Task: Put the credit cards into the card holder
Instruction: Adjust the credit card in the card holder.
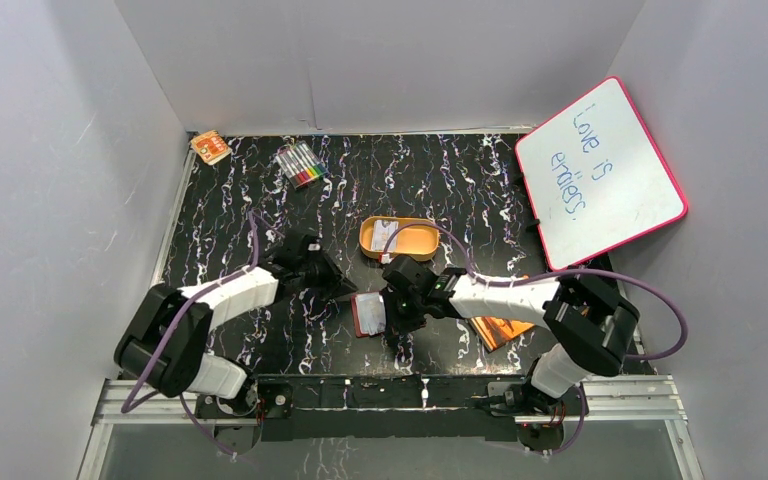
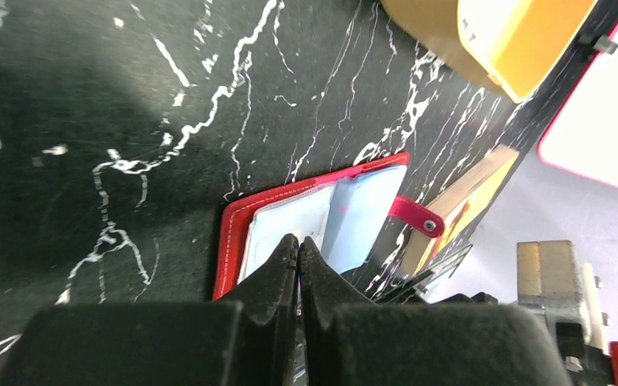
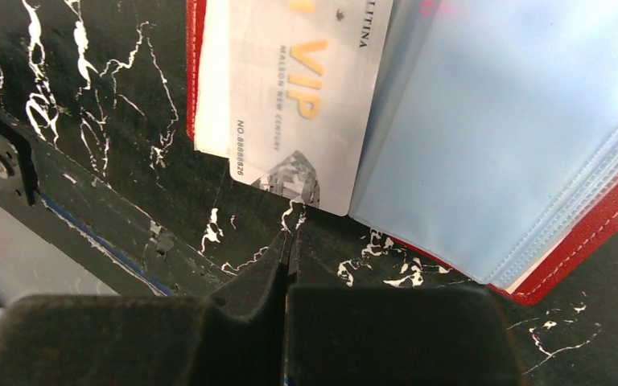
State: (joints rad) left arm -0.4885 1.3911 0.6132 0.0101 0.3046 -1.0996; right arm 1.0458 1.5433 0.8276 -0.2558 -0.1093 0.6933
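The red card holder [image 1: 363,316] lies open on the black marbled table between my two grippers. In the right wrist view its clear bluish sleeves [image 3: 491,121] fan to the right. A pale grey credit card [image 3: 298,96] with orange "VIP" print lies on its left page, its lower end sticking out over the table. My right gripper [image 3: 290,237] is shut and empty, with its tips just short of that card's lower edge. My left gripper [image 2: 298,241] is shut, its tips over the holder's pale left page [image 2: 278,221]. The closing tab [image 2: 414,215] hangs off to the right.
An orange oval tin [image 1: 398,238] with something pale inside sits just behind the holder. An orange booklet [image 1: 500,328] lies under the right arm. A pink-rimmed whiteboard [image 1: 600,170] leans at the right. Markers [image 1: 300,163] and a small orange pack [image 1: 210,147] lie at the back left.
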